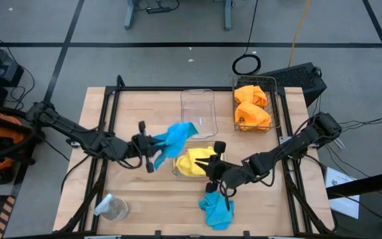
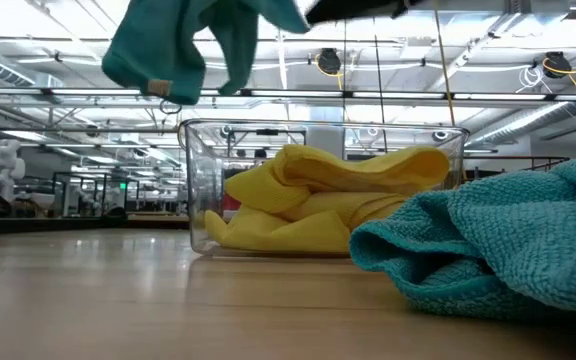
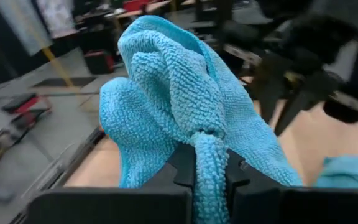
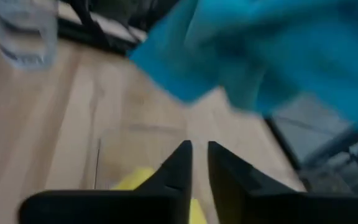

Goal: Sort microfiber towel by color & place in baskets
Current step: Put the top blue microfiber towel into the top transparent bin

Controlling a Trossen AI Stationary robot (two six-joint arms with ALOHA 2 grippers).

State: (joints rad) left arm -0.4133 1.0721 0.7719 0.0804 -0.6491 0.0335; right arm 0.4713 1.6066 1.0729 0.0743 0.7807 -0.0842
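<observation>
Turquoise towel (image 2: 488, 245) is lying unsorted on the tabletop (image 1: 151, 192); we are holding the other turquoise towel (image 1: 176, 137) clamped in our left tool (image 1: 152, 151), right tool (image 1: 212, 164) slightly parted, empty; orange and yellow are binned.

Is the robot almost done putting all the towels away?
More than halfway. The two orange towels sit in the dark wire-mesh basket, and yellow towels fill one clear plastic bin. The left gripper holds one turquoise towel up. Another turquoise towel lies on the table, and the second clear bin is empty.
</observation>
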